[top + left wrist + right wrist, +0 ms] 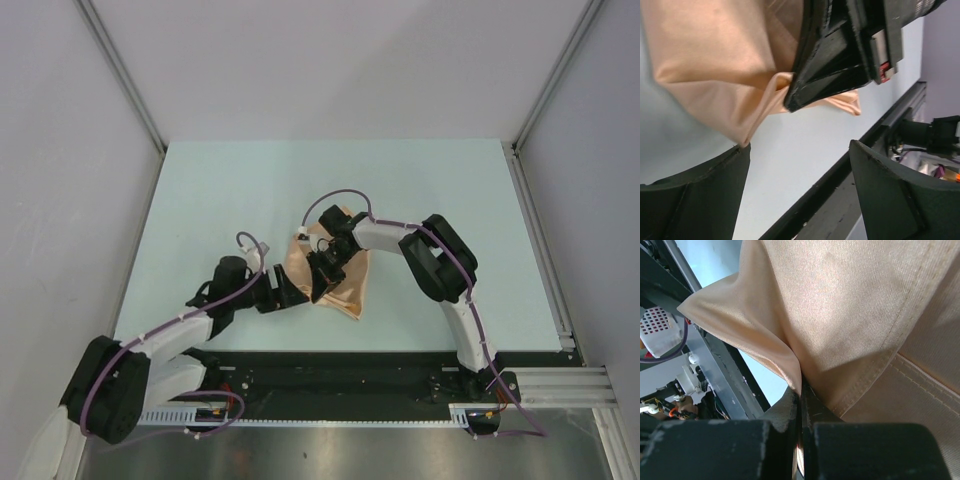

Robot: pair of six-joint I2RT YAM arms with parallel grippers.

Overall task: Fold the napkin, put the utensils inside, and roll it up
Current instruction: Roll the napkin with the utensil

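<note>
The peach-orange napkin [345, 288] lies bunched near the middle front of the pale table. My right gripper [322, 278] reaches down from the right and is shut on a fold of the napkin [850, 305]; the pinch point shows in the right wrist view [801, 385]. My left gripper [297, 291] is open just left of the cloth, empty. In the left wrist view its gap [800, 150] is over bare table, and a hanging corner of the napkin [715, 65] ends at the tip of the left finger [705, 190]. The utensil is out of view.
The pale blue-green table [250, 190] has a black rail [330, 365] along its near edge, also in the left wrist view [840, 170]. Grey enclosure walls and metal posts [125, 75] stand on three sides.
</note>
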